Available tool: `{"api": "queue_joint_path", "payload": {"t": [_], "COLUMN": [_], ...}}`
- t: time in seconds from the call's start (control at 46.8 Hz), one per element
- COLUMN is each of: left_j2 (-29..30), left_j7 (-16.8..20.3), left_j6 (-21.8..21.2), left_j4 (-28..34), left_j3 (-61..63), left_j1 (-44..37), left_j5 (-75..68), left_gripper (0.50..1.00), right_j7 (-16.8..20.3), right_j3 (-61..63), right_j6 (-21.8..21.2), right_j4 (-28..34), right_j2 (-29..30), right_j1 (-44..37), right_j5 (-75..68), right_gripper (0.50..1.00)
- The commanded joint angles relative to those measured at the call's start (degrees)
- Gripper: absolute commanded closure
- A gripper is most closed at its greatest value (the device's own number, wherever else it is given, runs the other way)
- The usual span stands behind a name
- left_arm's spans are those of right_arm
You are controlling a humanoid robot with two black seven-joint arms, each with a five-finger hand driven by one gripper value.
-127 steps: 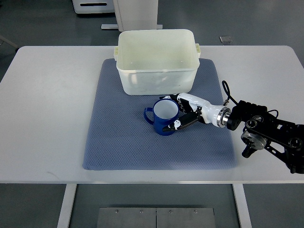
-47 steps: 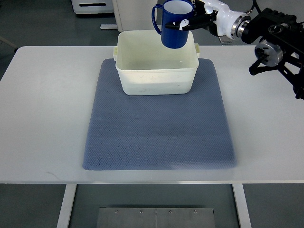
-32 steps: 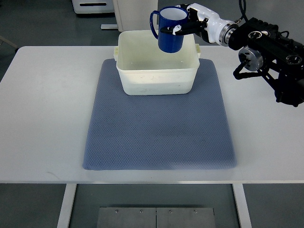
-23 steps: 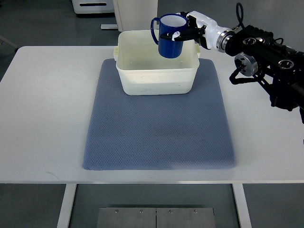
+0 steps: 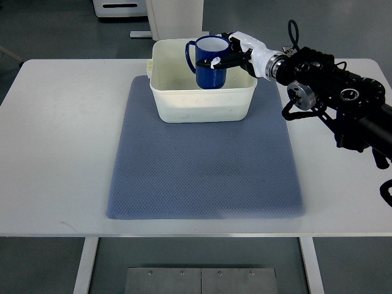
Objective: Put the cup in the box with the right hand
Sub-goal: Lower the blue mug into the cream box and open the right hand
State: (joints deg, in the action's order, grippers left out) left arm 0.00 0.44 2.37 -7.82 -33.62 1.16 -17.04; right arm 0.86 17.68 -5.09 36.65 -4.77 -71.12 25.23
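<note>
A dark blue cup (image 5: pixel 207 68) with a white inside and a handle on its left is held upright inside the cream plastic box (image 5: pixel 202 107), its rim still above the box's rim. My right hand (image 5: pixel 228 56) is shut on the cup's right side; its white and black fingers (image 5: pixel 215 61) wrap the cup wall. The black right arm (image 5: pixel 334 86) comes in from the right edge. Whether the cup's bottom touches the box floor is hidden. The left arm is out of sight.
The box stands at the far end of a blue-grey mat (image 5: pixel 205 165) on a white table (image 5: pixel 55 135). Beyond the table's far edge stand a white cabinet base (image 5: pixel 174 17) and the grey floor.
The right hand lifted the cup from the mat, carried it up over the box, then lowered it leftward into the box. The arm has swung in closer over the table's right side.
</note>
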Motion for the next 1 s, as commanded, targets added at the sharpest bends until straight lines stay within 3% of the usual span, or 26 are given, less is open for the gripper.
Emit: {"api": "queue_joint_path", "payload": {"t": [0.0, 0.085, 0.321, 0.577, 0.726, 0.983], "left_j2": [0.0, 0.0, 0.0, 0.0, 0.0, 0.0], "left_j7": [0.0, 0.0, 0.0, 0.0, 0.0, 0.0], "left_j6": [0.0, 0.0, 0.0, 0.0, 0.0, 0.0], "left_j4": [0.0, 0.0, 0.0, 0.0, 0.0, 0.0], "left_j3": [0.0, 0.0, 0.0, 0.0, 0.0, 0.0], "left_j1": [0.0, 0.0, 0.0, 0.0, 0.0, 0.0], "left_j5": [0.0, 0.0, 0.0, 0.0, 0.0, 0.0], "left_gripper": [0.500, 0.500, 0.500, 0.500, 0.500, 0.500], "right_j7": [-0.3, -0.6, -1.2, -1.3, -1.3, -1.3], "right_j3": [0.3, 0.4, 1.4, 1.5, 1.4, 1.4], "right_j6": [0.1, 0.1, 0.8, 0.8, 0.8, 0.8], "right_j4": [0.0, 0.0, 0.0, 0.1, 0.3, 0.4], "right_j2": [0.1, 0.1, 0.3, 0.8, 0.8, 0.8], "right_j1": [0.0, -0.1, 0.0, 0.9, 1.0, 0.8], "right_j5": [-0.1, -0.1, -0.1, -0.2, -0.2, -0.2], "right_gripper": [1.000, 1.000, 0.685, 0.634, 0.528, 0.509]}}
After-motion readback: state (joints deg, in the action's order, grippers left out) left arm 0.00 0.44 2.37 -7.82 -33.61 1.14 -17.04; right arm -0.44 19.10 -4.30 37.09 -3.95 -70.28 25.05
